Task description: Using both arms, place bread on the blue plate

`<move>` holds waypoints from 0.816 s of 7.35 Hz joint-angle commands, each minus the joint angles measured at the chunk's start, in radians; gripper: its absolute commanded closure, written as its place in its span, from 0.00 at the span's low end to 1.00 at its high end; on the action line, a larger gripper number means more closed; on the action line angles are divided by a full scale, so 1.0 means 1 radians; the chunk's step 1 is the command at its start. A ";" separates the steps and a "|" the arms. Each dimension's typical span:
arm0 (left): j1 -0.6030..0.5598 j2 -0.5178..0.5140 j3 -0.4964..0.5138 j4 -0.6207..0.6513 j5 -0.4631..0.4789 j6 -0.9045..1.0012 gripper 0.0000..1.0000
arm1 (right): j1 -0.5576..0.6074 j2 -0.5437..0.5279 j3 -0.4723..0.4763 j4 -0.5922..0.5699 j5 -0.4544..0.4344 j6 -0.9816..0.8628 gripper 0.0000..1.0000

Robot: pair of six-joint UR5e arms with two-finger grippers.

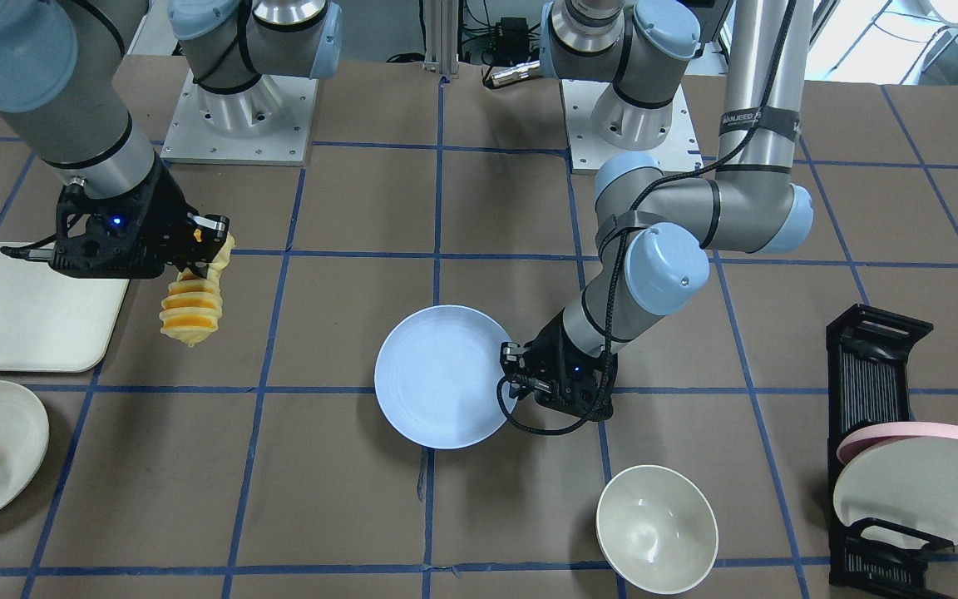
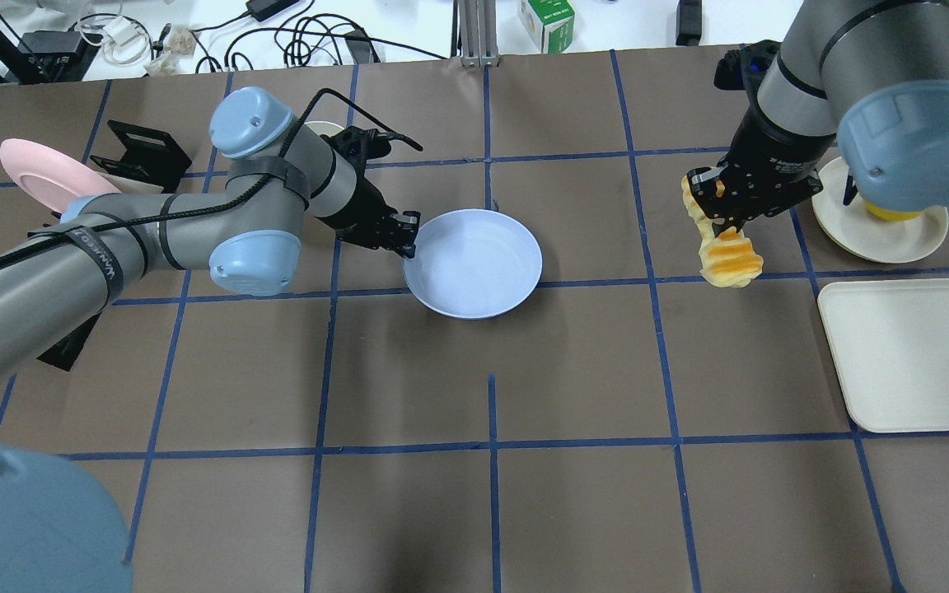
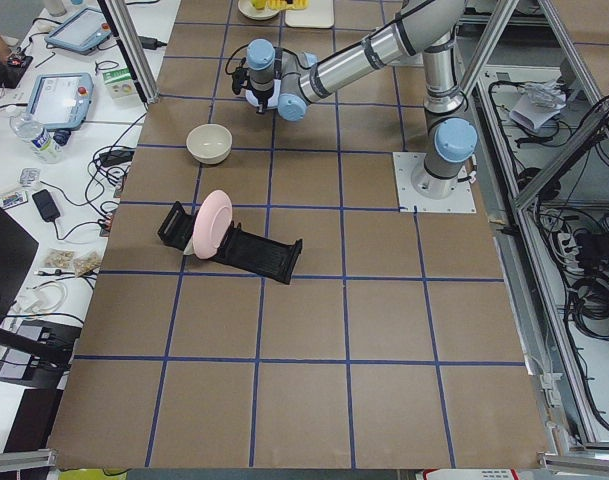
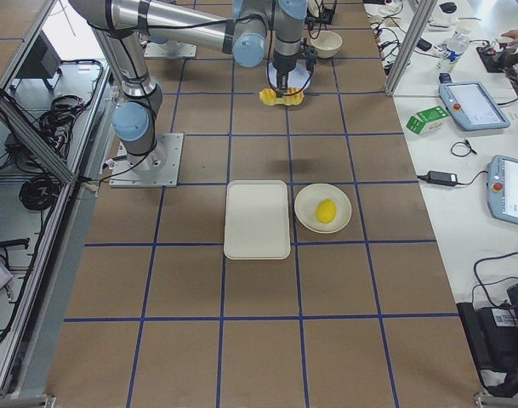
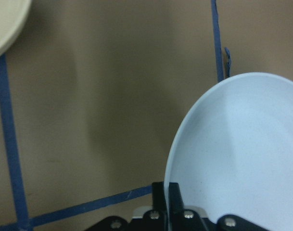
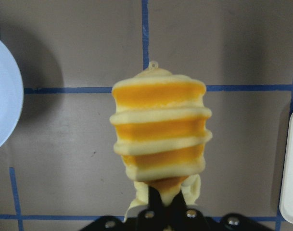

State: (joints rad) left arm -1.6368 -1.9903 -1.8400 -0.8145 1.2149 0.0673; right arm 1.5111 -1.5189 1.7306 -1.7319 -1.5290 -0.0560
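Bread [image 2: 730,259] hangs from right tool [image 2: 709,216], well apart from blue plate [image 2: 474,263].

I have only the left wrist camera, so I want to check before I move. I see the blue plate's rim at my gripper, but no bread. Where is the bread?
Observer: The bread hangs by one end from the right gripper, in the air above the table.
Operator: Is it over the blue plate?
Observer: No. In the overhead view it is well off to one side of the blue plate, with bare table between them.
Operator: What is the pale curve in my upper-left corner?
Observer: It is a cream bowl, upright and empty, standing on the table apart from the blue plate.
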 commanded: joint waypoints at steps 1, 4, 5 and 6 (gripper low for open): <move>-0.006 0.013 -0.034 0.012 0.000 -0.041 0.03 | 0.075 0.006 0.004 -0.011 0.040 0.112 1.00; -0.003 0.105 0.063 -0.149 0.254 -0.058 0.00 | 0.145 0.049 0.026 -0.101 0.145 0.209 1.00; -0.006 0.142 0.173 -0.389 0.273 -0.063 0.00 | 0.191 0.061 0.059 -0.157 0.139 0.234 1.00; -0.009 0.175 0.264 -0.551 0.294 -0.070 0.00 | 0.222 0.081 0.102 -0.252 0.148 0.276 1.00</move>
State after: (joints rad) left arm -1.6424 -1.8603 -1.6895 -1.1487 1.4692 0.0047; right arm 1.6891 -1.4601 1.7861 -1.8840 -1.3941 0.1690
